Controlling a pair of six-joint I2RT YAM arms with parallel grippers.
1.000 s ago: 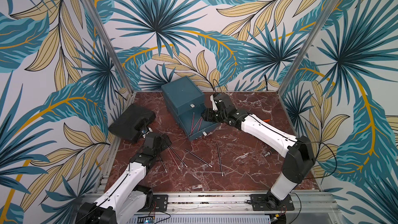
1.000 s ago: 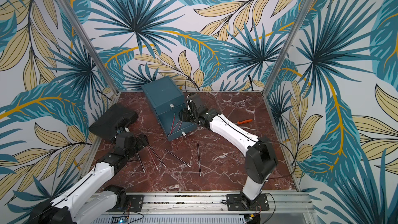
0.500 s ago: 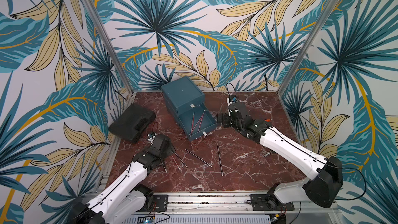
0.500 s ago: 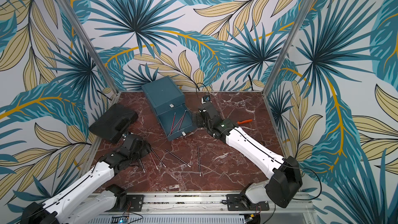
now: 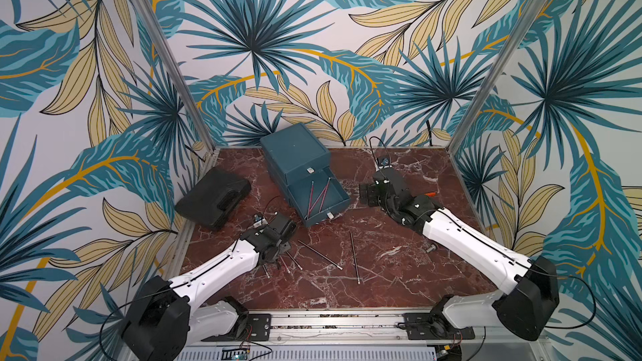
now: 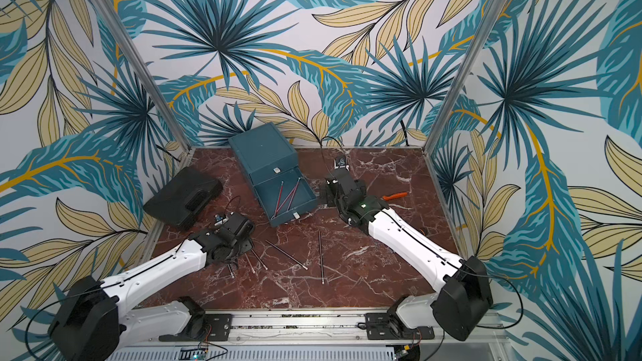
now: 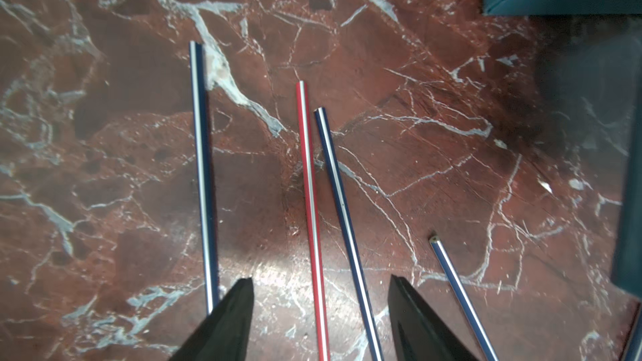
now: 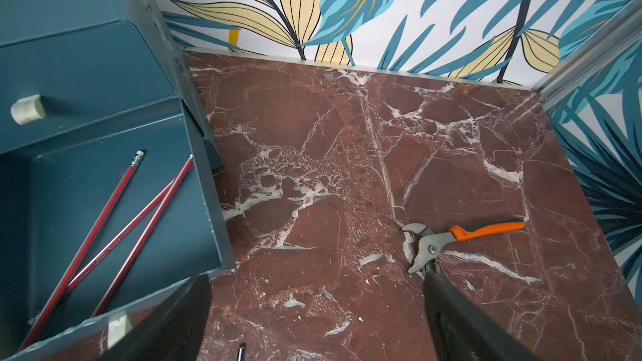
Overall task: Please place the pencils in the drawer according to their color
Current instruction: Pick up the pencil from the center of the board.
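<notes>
Right pincer (image 8: pixel 317 276) gapes beside drawer (image 8: pixel 208 199) holding three red pencils (image 8: pixel 99 217).

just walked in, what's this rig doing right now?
It is sorting pencils by color into the teal drawer chest. The pulled-out drawer already holds three red pencils. The left gripper hovers over the loose pencils on the table, jaws apart around a red pencil and a dark pencil, with nothing gripped yet. The right gripper is beside the drawer, jaws wide and empty.
</notes>
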